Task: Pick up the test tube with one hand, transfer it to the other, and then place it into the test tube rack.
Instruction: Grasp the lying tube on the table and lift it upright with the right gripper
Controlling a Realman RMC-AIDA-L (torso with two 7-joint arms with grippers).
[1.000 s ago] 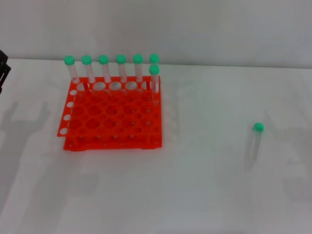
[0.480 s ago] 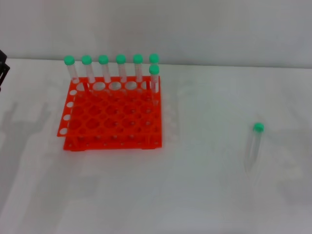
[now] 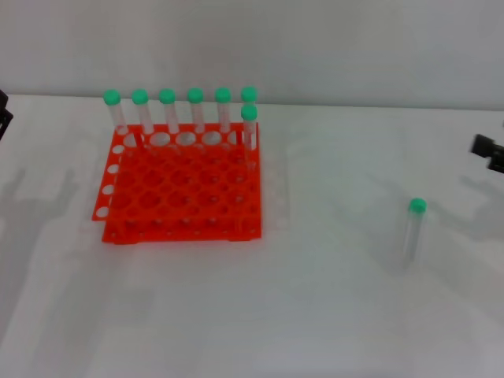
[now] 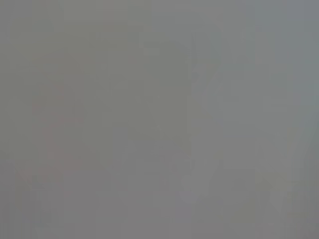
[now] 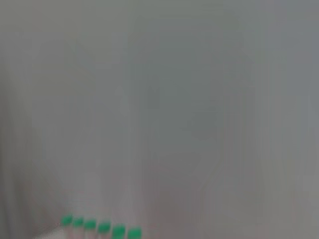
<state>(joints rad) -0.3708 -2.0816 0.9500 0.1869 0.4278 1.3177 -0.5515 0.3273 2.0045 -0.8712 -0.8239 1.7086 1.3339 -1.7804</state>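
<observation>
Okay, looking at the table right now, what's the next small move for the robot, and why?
Probably bring the right hand in and down over the loose test tube. That tube lies alone on the table, well right of the orange rack, and nothing grips it. The right hand only just shows at the table's right edge, nearest the tube, while the left hand sits far off at the left edge.

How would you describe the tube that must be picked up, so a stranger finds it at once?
Start at the orange-red rack on the white table, then look far toward the robot's right. The test tube lies there alone, green-capped; the other tubes all stand in the rack.
</observation>
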